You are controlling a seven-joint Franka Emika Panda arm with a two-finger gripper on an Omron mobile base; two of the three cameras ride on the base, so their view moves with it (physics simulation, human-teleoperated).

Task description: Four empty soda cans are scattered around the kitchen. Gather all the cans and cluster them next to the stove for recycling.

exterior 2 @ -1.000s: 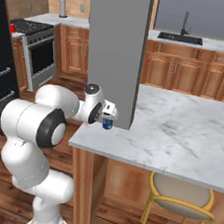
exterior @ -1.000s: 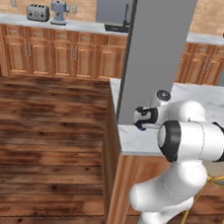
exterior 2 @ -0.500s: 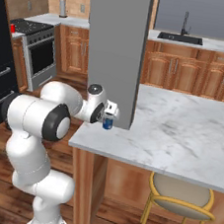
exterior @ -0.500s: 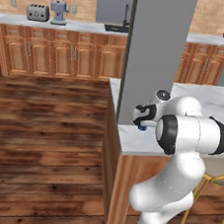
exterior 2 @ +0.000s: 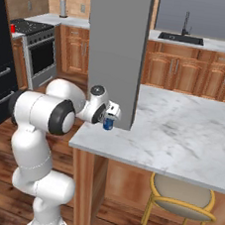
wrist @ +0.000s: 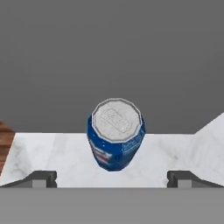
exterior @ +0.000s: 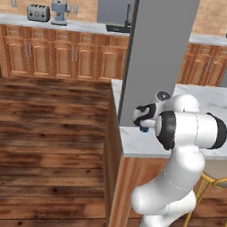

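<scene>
Your blue soda can (wrist: 115, 133) stands upright on the marble counter (exterior 2: 182, 133), close to its corner and just in front of the grey pillar (exterior 2: 117, 45). The gripper (wrist: 112, 178) hovers right above it — jaws spread wide, touching nothing. Far left in your right base view, the counter beside the stove (exterior 2: 35, 50) carries a red can (exterior 2: 13, 29).
</scene>
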